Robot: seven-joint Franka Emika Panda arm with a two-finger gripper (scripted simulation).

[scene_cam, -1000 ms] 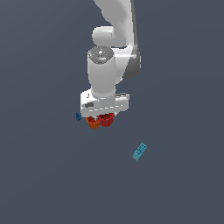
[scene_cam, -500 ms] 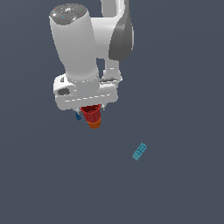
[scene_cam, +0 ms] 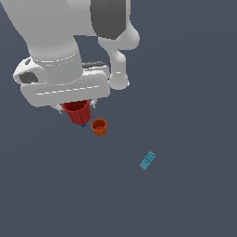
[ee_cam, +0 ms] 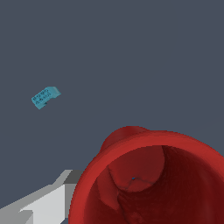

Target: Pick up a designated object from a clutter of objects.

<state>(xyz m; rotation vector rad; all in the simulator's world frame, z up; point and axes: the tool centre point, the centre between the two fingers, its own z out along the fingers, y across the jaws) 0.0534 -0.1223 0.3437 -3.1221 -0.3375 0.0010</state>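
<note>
The red cup [scene_cam: 77,111], tapered and ribbed, hangs under my gripper [scene_cam: 76,105], which is shut on it and holds it above the floor. The hand hides most of the fingers. In the wrist view the red cup [ee_cam: 153,183] fills the lower right, its open mouth facing the camera, with one grey finger [ee_cam: 43,203] beside it. The orange cup [scene_cam: 99,127] stands on the floor, just to the exterior view's right of the red cup. A sliver of the tiny dark blue piece [scene_cam: 84,125] shows below the red cup.
The flat light-blue block [scene_cam: 147,160] lies alone on the dark grey floor, further toward the exterior view's right. It also shows in the wrist view [ee_cam: 45,97]. The arm's large white body fills the upper part of the exterior view.
The arm has risen toward the camera with the red cup in the gripper. The red cup has separated from the orange cup, which stays on the floor.
</note>
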